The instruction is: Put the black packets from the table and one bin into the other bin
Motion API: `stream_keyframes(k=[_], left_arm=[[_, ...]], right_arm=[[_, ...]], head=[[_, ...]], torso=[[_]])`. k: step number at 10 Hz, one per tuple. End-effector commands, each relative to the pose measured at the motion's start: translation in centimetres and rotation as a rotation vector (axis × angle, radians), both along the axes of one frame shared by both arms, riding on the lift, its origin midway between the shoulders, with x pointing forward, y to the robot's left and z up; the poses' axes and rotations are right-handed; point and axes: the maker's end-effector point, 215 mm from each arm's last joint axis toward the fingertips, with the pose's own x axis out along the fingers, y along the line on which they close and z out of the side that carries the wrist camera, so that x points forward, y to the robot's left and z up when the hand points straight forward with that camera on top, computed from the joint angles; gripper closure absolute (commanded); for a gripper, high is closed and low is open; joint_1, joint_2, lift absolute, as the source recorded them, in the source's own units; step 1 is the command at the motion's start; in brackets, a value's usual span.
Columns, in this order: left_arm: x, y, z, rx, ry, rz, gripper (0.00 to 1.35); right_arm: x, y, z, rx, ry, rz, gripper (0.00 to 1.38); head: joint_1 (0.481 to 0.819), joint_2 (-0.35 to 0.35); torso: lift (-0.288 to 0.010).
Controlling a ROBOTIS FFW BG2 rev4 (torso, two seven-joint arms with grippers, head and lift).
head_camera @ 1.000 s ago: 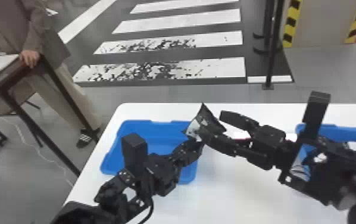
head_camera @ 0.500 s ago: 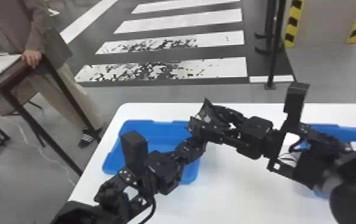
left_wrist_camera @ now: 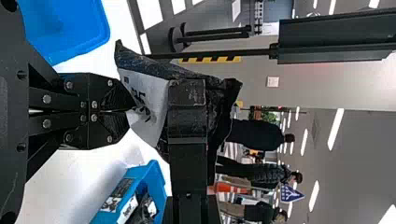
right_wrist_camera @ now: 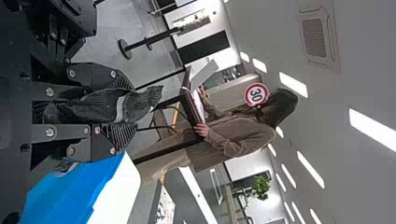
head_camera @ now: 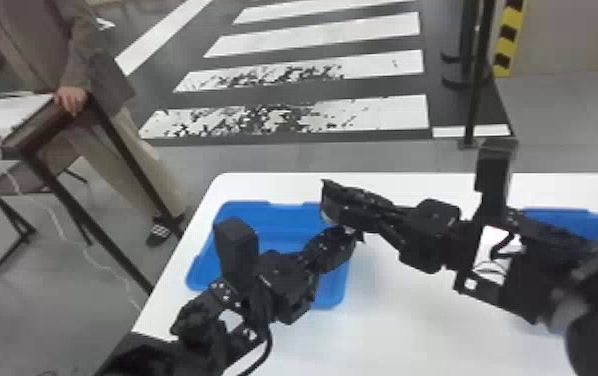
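Both pincers on one black packet beside the left-hand bin

In the head view, the left pincer (head_camera: 349, 237) and the right pincer (head_camera: 334, 207) meet close together by the right-hand edge of the left blue bin (head_camera: 273, 216). A black packet (left_wrist_camera: 143, 70) with a pale printed face is held up between them, above the white bench (head_camera: 413, 315).

The left wrist view shows the left pincer's fingers pressed together, their tips pinching the edge of the packet on its pale side. A black finger of the right pincer lies across the packet, and dark wrapping sticks out on both sides of it.

The right wrist view shows the right pincer nipping the packet between its two ribbed fingers. The wrapping is gathered and creased there, with a light stripe across it, and its end juts past the fingertips. The left blue bin and a pale strip of the bench lie close to this pincer.

The right blue bin (head_camera: 558, 221) stands well apart from the left one on the same bench, partly behind the right arm (head_camera: 528, 270) in the head view. In the left wrist view, dark packets (left_wrist_camera: 148, 205) with white patches lie inside it. Beyond the bench, a striped crossing (head_camera: 363, 115) is marked on the floor.
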Motion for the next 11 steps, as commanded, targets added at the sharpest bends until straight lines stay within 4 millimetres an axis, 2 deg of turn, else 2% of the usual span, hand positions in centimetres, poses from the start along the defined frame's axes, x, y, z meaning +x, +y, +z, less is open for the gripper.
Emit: stream_keyframes(k=[1, 3, 4, 5, 6, 7, 8, 9, 11], left_arm=[[0.0, 0.1, 0.1, 0.0, -0.005, 0.001, 1.2], [0.0, 0.4, 1.0, -0.016, -0.033, 0.005, 1.19], [0.1, 0.5, 1.0, -0.011, -0.038, 0.008, 0.94], [0.0, 0.8, 1.2, -0.003, -0.054, 0.012, 0.53], [0.0, 1.1, 1.0, -0.001, -0.055, 0.017, 0.2], [-0.1, 1.5, 0.7, 0.002, -0.052, 0.022, 0.05], [-0.2, 2.0, 0.4, 0.003, -0.046, 0.032, 0.09], [-0.3, 2.6, 0.4, 0.004, -0.048, 0.045, 0.1], [-0.5, 3.3, 0.3, 0.002, -0.048, 0.06, 0.1]], right_arm=[[0.0, -0.1, 0.1, 0.008, -0.007, -0.008, 1.2], [0.3, -0.4, 0.8, 0.032, -0.02, -0.026, 1.2], [1.1, -1.1, 1.5, 0.048, -0.032, -0.053, 1.2], [2.8, -2.8, 2.0, 0.042, -0.059, -0.096, 1.2], [5.1, -5.5, 3.3, 0.036, -0.109, -0.156, 1.2], [7.1, -8.7, 4.3, 0.033, -0.142, -0.223, 1.2], [8.6, -12.7, 4.3, 0.011, -0.165, -0.305, 1.2], [9.8, -17.4, 3.4, -0.035, -0.17, -0.395, 1.2], [9.9, -28.0, -0.1, -0.187, -0.141, -0.589, 1.2]], head=[[0.695, 0.297], [0.695, 0.296], [0.695, 0.296], [0.695, 0.293], [0.695, 0.279], [0.695, 0.252], [0.695, 0.233], [0.695, 0.192], [0.695, 0.092]], torso=[[-0.11], [-0.11], [-0.11], [-0.11], [-0.11], [-0.11], [-0.11], [-0.11], [-0.11]])
